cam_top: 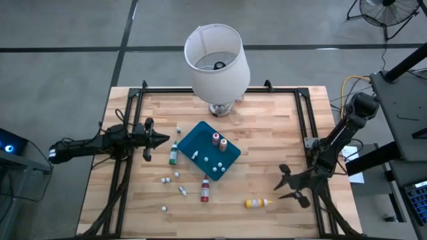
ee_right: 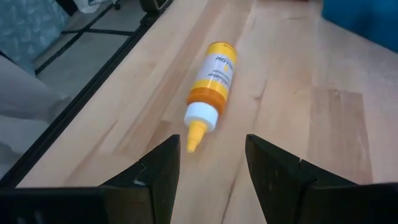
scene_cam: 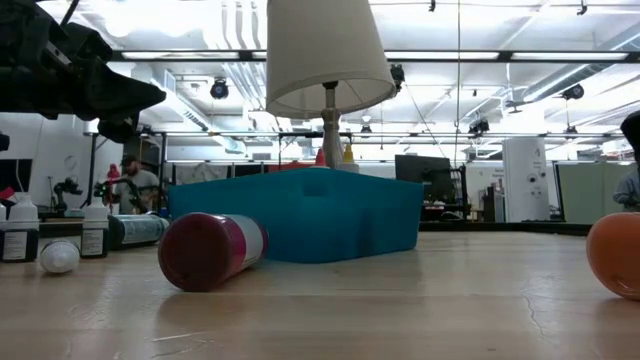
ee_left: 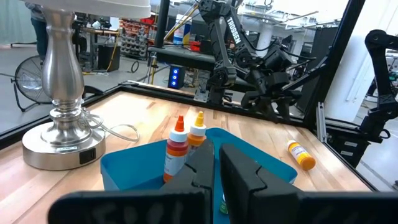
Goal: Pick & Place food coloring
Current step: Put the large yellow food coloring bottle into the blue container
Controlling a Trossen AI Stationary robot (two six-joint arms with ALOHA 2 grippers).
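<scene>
Right pincer (ee_right: 208,165) gapes beside yellow bottle (ee_right: 210,87), tip toward it.

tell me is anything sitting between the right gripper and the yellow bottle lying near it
Nothing visible does. The right gripper is open and pointed at the yellow bottle, which lies on its side on bare table with its tip toward the gripper. The teal tray sits farther off, beyond the bottle.

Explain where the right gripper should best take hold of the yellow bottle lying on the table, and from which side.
Probably across its round body, from above. The yellow bottle lies flat on the table, its narrow tip toward the open right gripper; the wide body offers the fingers more than the tip.
</scene>
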